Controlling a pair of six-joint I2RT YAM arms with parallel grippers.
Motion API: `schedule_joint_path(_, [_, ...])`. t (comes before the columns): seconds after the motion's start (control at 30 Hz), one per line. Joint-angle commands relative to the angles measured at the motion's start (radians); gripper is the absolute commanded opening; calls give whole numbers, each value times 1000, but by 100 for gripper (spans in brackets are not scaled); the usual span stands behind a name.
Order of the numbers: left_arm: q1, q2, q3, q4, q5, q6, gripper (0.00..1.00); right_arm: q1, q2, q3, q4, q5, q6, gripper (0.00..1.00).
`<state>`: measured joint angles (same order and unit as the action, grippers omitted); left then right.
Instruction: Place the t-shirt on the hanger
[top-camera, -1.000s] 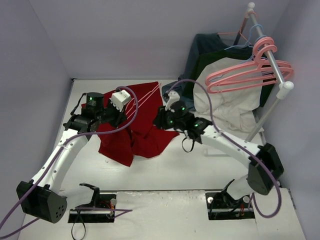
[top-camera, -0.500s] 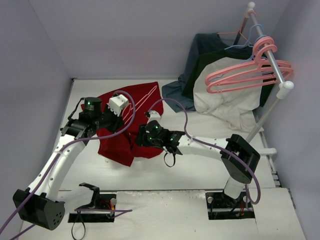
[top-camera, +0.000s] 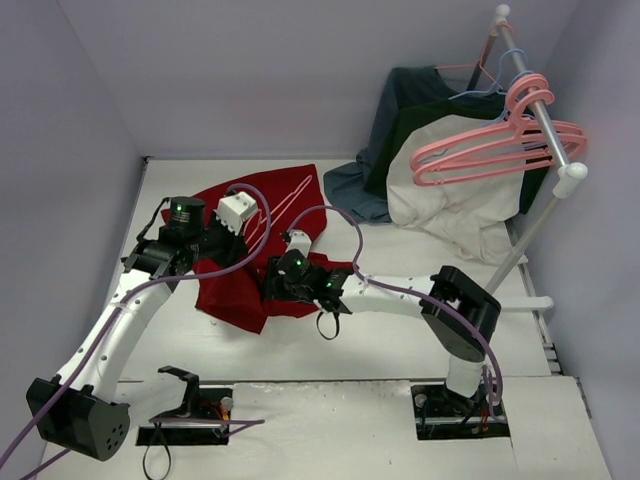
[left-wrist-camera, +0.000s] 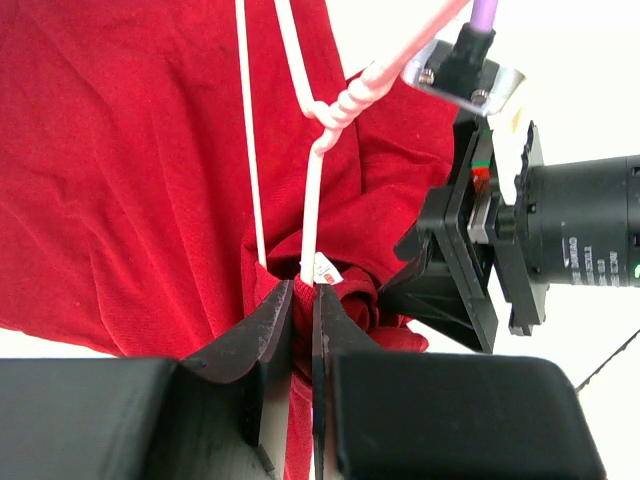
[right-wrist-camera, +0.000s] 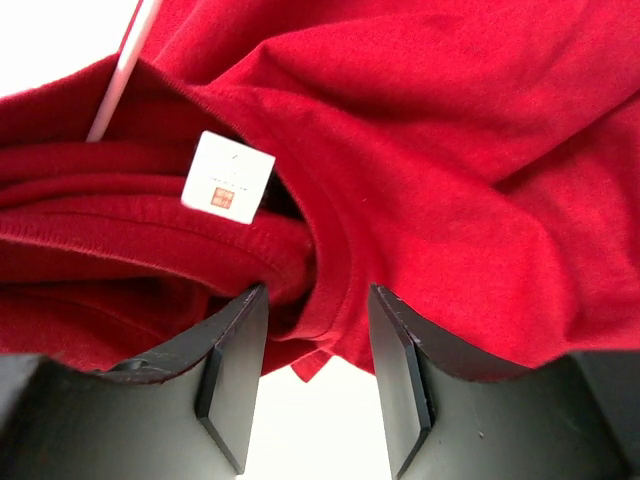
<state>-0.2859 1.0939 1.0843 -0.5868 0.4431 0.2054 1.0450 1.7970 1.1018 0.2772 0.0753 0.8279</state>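
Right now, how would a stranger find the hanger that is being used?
Find the red t-shirt on the white table. The pink hanger sticks out of it; all other pink hangers hang on the rail at the right.

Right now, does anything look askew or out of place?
Yes: the t-shirt lies mostly spread out flat, but with its collar crumpled around the hanger pinched by the left gripper. Much of the hanger lies outside the cloth.

T-shirt deep red; hanger pale pink.
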Motion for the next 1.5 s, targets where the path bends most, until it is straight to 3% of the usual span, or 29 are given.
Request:
schedule_joint_path(0.0, [7,-10,57,39,0,-11,0,11,-4,52,48,32,27,41])
schedule_joint_path(0.5, [7,2,108,28,7,-1,0,9,53,67,26,-1,38,34])
schedule_joint_path(0.6, [7,-11,114,10,25,-1,0,4,58,66,26,1,33,27])
schedule_joint_path(0.73, [7,-44,103,-30,44,8,0,-18,35,55,25,22,-31,1])
schedule_joint_path(1.0, [7,-147,73,-105,207,27,0,-239,-77,37,12,-22,-314,0])
schedule_joint_path(1.17, [5,-169,81,-139,316,68,0,-382,-72,135,-43,-183,-455,0])
schedule_joint_path(1.47, [-5,-177,59,-211,377,91,0,-587,-87,269,-119,-307,-605,0])
